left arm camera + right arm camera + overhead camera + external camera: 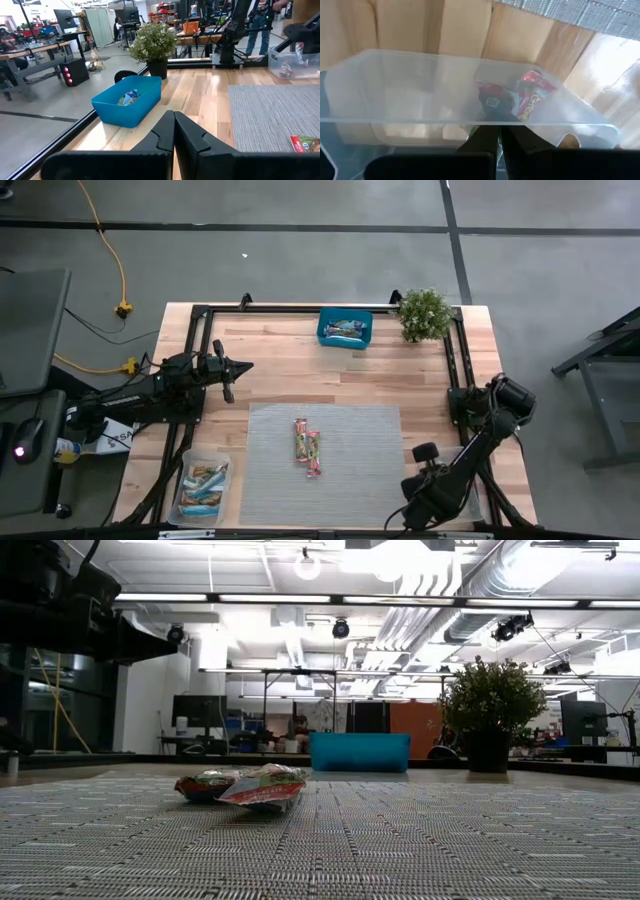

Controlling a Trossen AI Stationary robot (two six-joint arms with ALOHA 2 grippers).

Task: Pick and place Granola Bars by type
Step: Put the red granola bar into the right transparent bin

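The right gripper (495, 142), fingers together, hangs right over its clear tub (470, 90); it should lift straight up, then reach for the bars (306, 446) on the mat

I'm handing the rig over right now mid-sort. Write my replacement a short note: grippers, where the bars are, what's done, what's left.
Left gripper: shut, empty, over bare wood left of the mat.
Right gripper: shut on a wrapped bar, at the near-right clear tub.
Bars: two granola bars lie side by side on the grey mat. Light-blue ones fill the near-left clear tub; red-wrapped ones sit in the right tub. The teal box at the back also holds a few wrapped bars.
Done: most bars binned.
Left: the two on the mat, probably the teal box contents too.
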